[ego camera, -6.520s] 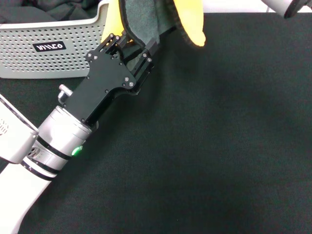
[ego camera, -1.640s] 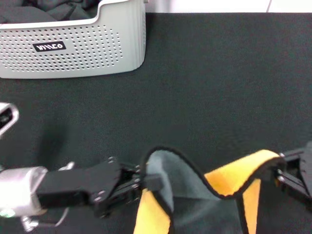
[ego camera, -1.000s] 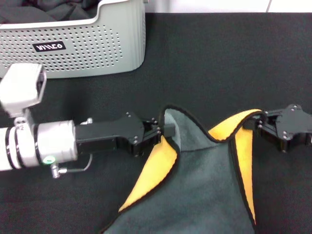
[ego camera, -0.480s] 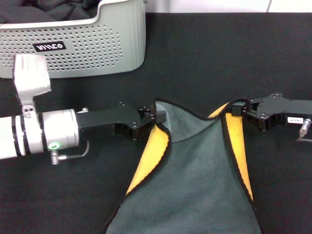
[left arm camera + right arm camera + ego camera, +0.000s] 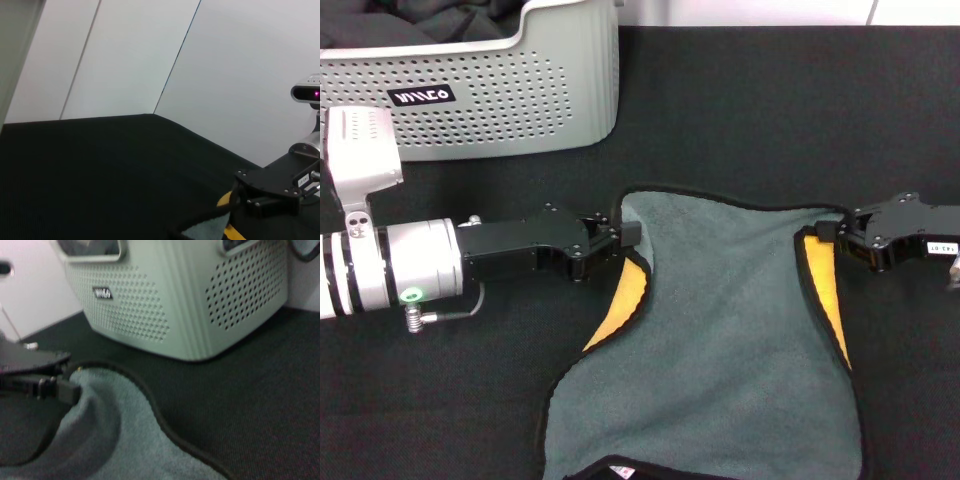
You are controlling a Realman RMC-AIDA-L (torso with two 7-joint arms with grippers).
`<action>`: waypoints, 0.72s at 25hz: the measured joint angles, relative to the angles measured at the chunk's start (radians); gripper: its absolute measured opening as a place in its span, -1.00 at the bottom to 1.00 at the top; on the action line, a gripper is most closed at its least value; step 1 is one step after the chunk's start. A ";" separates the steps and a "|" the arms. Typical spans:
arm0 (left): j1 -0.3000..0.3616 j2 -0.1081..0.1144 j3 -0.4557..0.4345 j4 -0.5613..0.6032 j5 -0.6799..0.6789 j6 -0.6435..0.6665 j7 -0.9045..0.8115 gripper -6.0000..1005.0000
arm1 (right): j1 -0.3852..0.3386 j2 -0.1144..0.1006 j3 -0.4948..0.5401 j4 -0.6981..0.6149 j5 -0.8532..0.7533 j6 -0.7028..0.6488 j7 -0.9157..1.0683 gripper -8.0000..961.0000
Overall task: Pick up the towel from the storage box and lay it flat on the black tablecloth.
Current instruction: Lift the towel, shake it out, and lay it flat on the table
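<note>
The towel (image 5: 720, 330) lies grey-green side up on the black tablecloth (image 5: 770, 120), near and to the right of the storage box (image 5: 470, 90), which stands at the far left. The left pincer (image 5: 625, 238) is clamped on the towel's far-left corner and the right pincer (image 5: 830, 235) on its far-right corner, so the far edge is drawn taut between them; holding two corners apart is what spreads the cloth open rather than letting it bunch. Both corners sit low, close to the tablecloth, which suits setting it down. The two side edges curl over and show yellow strips, the left one wider, because the cloth sags inward from the held corners. The near edge also folds up a little, with the white tag (image 5: 620, 470) showing. By my judgement the spread is nearly done, and those curled edges keep it from being truly flat
</note>
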 joint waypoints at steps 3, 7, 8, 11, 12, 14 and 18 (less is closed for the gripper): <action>0.001 0.000 0.000 0.002 -0.003 -0.012 0.008 -0.92 | 0.016 0.004 -0.001 -0.001 -0.031 0.000 -0.018 -0.83; 0.002 -0.006 0.001 0.009 -0.003 -0.048 0.009 -0.92 | 0.037 0.005 -0.001 -0.016 -0.077 0.007 -0.032 -0.83; 0.002 -0.007 0.000 0.009 -0.003 -0.054 0.009 -0.92 | 0.044 0.005 -0.001 -0.023 -0.092 0.009 -0.031 -0.83; 0.002 -0.012 0.001 0.009 -0.003 -0.061 0.009 -0.92 | 0.064 0.001 -0.002 -0.042 -0.141 0.020 -0.026 -0.83; 0.002 -0.013 0.000 0.009 -0.003 -0.063 0.009 -0.92 | 0.072 0.000 -0.002 -0.048 -0.162 0.024 -0.022 -0.83; 0.002 -0.015 0.000 0.009 -0.003 -0.065 0.009 -0.92 | 0.091 -0.001 -0.001 -0.068 -0.206 0.029 -0.004 -0.83; 0.002 -0.016 0.000 0.009 -0.003 -0.067 0.009 -0.92 | 0.114 -0.001 -0.001 -0.095 -0.267 0.031 0.024 -0.83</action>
